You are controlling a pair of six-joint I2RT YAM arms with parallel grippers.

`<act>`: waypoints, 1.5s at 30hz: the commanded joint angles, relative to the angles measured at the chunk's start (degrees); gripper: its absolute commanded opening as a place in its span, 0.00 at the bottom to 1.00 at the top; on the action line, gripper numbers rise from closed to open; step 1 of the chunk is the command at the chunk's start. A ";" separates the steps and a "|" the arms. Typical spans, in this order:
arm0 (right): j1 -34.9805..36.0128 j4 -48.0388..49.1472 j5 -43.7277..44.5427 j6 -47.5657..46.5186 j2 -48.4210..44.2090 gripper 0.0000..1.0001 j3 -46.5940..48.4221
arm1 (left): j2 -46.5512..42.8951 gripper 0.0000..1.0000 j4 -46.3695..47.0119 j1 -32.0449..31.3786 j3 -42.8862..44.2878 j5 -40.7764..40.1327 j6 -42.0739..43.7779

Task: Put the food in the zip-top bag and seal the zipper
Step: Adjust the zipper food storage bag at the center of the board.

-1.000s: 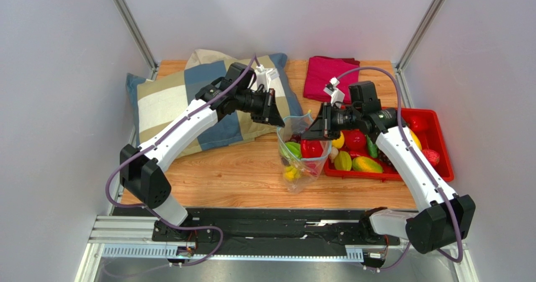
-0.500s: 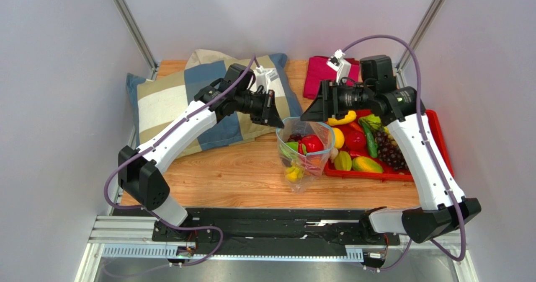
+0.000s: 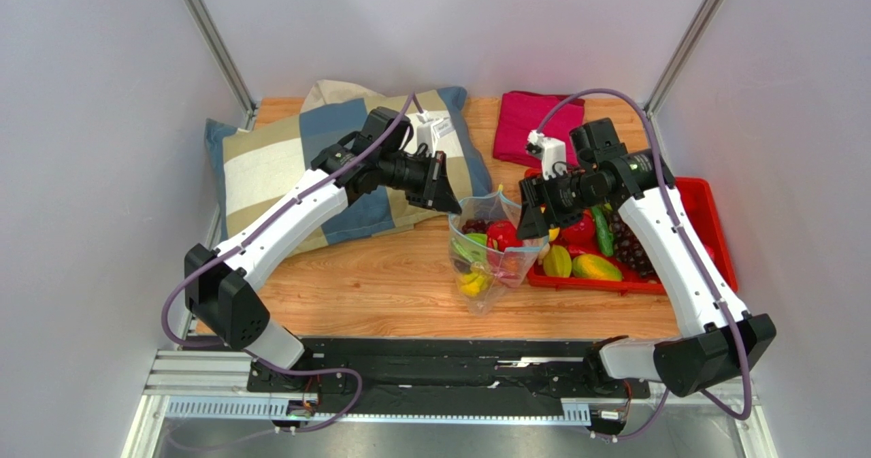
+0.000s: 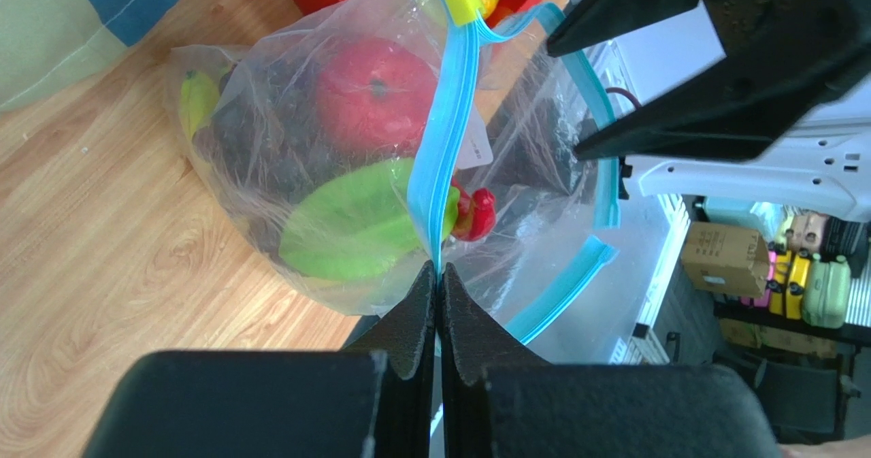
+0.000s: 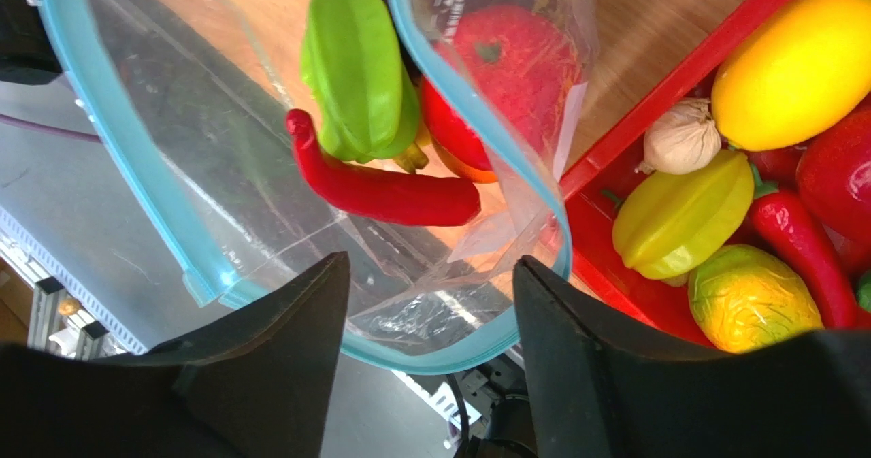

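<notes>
Right pincer (image 5: pixel 429 284) lowered over zip-top bag (image 5: pixel 235 172), open | left pincer (image 4: pixel 438 272) clamps zipper (image 4: pixel 442 142)

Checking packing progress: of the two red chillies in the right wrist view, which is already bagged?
The curved chilli beside the green fruit, inside the zip-top bag; the other chilli lies in the red tray.

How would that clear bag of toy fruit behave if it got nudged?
Probably floppy: the zip-top bag is thin crinkled film, its mouth held up where the shut left end effector pinches the zipper. It would likely slump or tip if released, since the red apple and other pieces sit loose inside.
</notes>
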 commanded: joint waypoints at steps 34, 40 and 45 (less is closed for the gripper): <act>-1.98 -12.57 -6.30 -18.28 10.56 0.77 8.15 | -7.83 0.00 3.14 -2.31 -3.63 -0.83 3.69; -1.98 -12.14 -6.23 -19.69 7.66 0.56 -0.79 | -8.27 0.00 3.40 -2.13 -4.59 -1.01 3.43; -3.47 -13.01 -5.87 -20.65 7.66 0.61 -1.44 | -8.53 0.00 3.49 -1.96 -4.95 -1.63 3.61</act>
